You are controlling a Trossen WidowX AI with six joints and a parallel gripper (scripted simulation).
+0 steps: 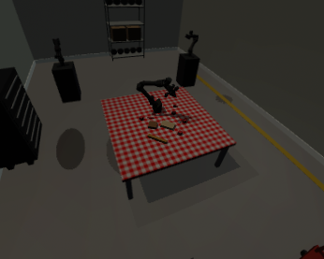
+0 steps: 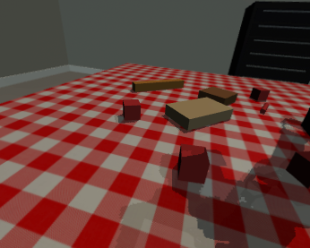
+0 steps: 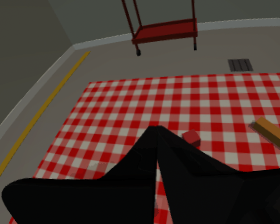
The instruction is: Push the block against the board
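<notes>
Square block: the brown block (image 1: 153, 124) (image 2: 218, 96) lies flat beside one end of the pale board; the top view suggests a narrow gap, though it is too small and dim there to be certain.
Pale board: the rectangular board (image 1: 168, 125) (image 2: 199, 109) lies flat on the checked tablecloth (image 1: 129, 160) (image 2: 70, 171) (image 3: 125, 102) and serves as landmark.
Pincer: the gripper (image 1: 175, 92) (image 3: 156, 128) is closed, its fingertips together and nothing between them; it hangs above the cloth, apart from the pale board.
Neighbours: the yellow-brown bar (image 1: 157, 138) (image 2: 158, 85) (image 3: 270, 131) and a small red cube (image 1: 180, 133) (image 2: 132, 110) (image 3: 191, 138) lie apart from the pale board.
Handling, block: probably light, rigid and wood-like; it should slide flat, with modest drag from the cloth, and is unlikely to break.
Handling, board: likely stiff and somewhat heavier than the block, yet still apt to shift or turn if struck.
Point of contact: no grasp is called for; the closed tips would best bear low on the block's side facing away from the pale board, near the middle of that side.
Likely fault: an off-centre push would turn the block, leaving a corner rather than a whole side against the pale board.
Alignment: after contact, a gentle sideways nudge may bring one block edge even with an edge of the pale board.
</notes>
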